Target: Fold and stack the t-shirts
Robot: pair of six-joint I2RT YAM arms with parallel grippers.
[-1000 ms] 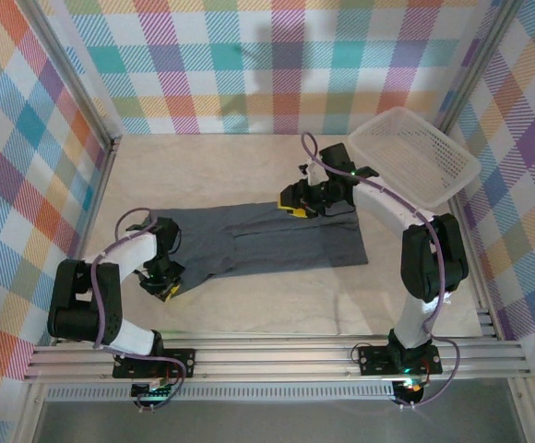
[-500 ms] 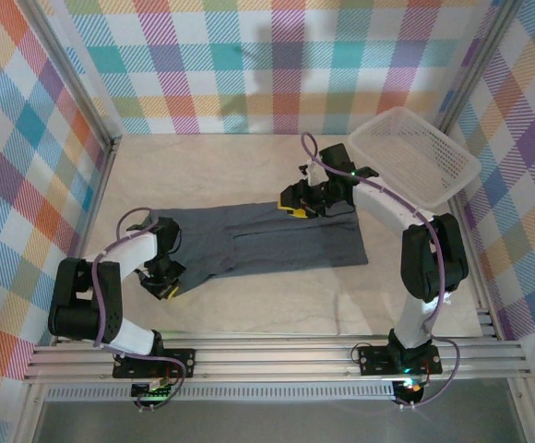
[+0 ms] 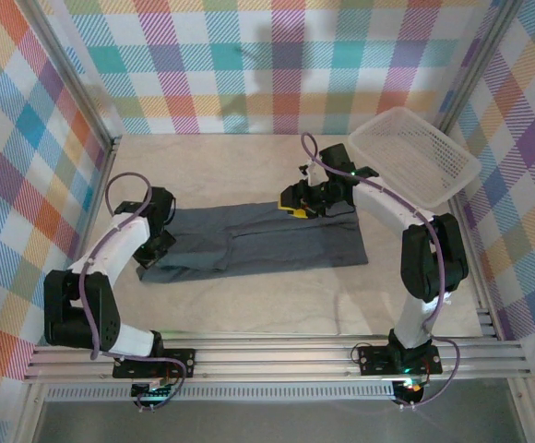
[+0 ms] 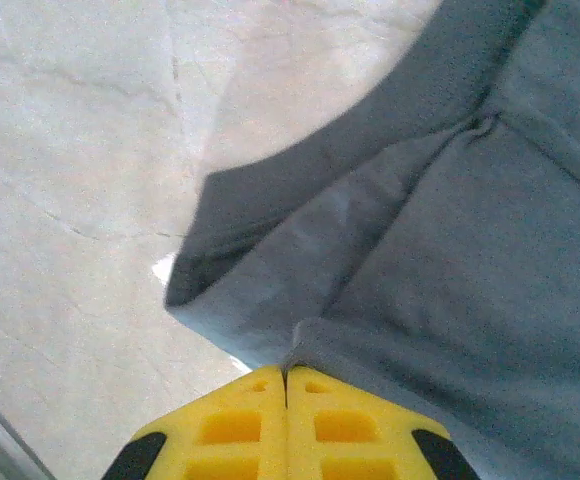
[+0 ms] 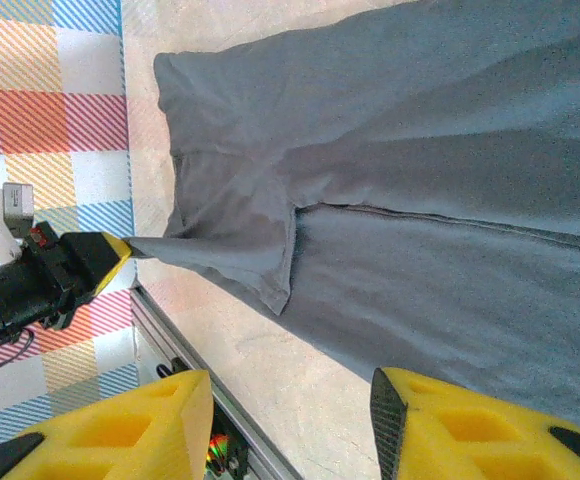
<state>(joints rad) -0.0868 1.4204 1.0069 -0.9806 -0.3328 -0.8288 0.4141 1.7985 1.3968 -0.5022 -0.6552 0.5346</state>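
A dark slate-grey t-shirt lies spread lengthwise across the middle of the table. My left gripper is at its left end, yellow fingers shut on a pinch of the cloth. The shirt rises from the table to that grip, and a folded flap hangs beside it. My right gripper hovers over the shirt's far edge near the middle. It stands open with nothing between its fingers. In the right wrist view the shirt shows a seam, and the left gripper holds a corner stretched out.
A white lattice basket sits tilted at the back right corner. Checked walls and metal frame posts close in the table. An aluminium rail runs along the near edge. Bare tabletop lies in front of the shirt.
My left gripper closed on the shirt's near left corner and carried it up and away from the near edge, folding that end over. The right arm stayed where it was.
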